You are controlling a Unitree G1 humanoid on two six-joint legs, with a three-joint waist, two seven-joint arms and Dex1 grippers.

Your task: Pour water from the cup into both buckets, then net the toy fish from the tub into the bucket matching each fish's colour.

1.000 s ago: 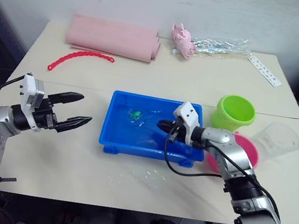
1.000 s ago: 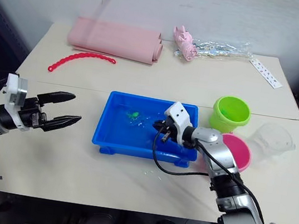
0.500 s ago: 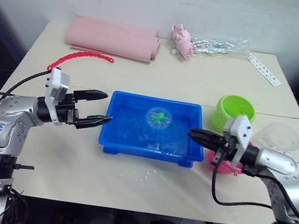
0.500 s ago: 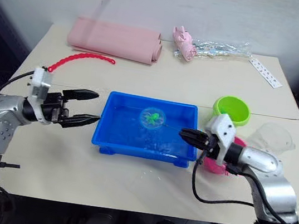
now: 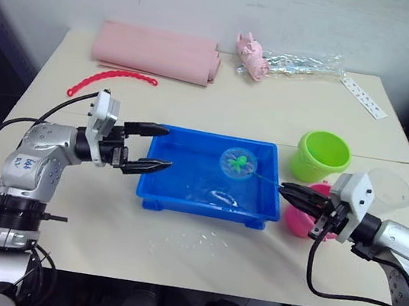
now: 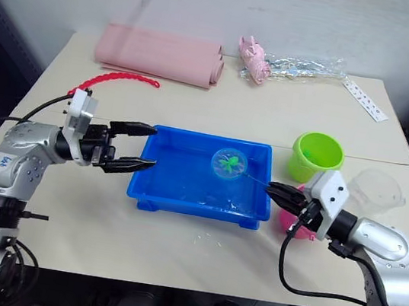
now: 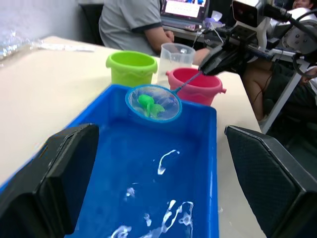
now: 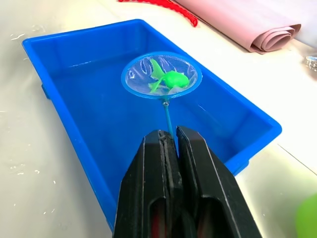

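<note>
Netting is the step in hand: the right gripper (image 5: 289, 189), its jaws closed on the thin handle of the net (image 5: 236, 160), holds the blue hoop raised above the tub (image 5: 182, 200) near that tub's far right corner, and a green fish (image 8: 171, 79) lies in the mesh. The net's long axis runs from the hoop over the tub's right rim to the gripper just outside it, so the hoop end points into the tub and away from the buckets. The green bucket (image 5: 321, 156) stands just off that same far right corner, the pink bucket (image 7: 194, 85) beside it off the tub's right side, with the cup (image 7: 174, 56) behind them, farther from the tub. The left gripper (image 5: 155, 146) hovers with jaws wide apart over the tub's left rim, touching nothing that I can see. Judging by the colour, the next move calls for swinging the hoop rightward over the tub's corner to the green bucket, keeping it level so the fish stays cradled, then tipping the mesh over that bucket's mouth.
</note>
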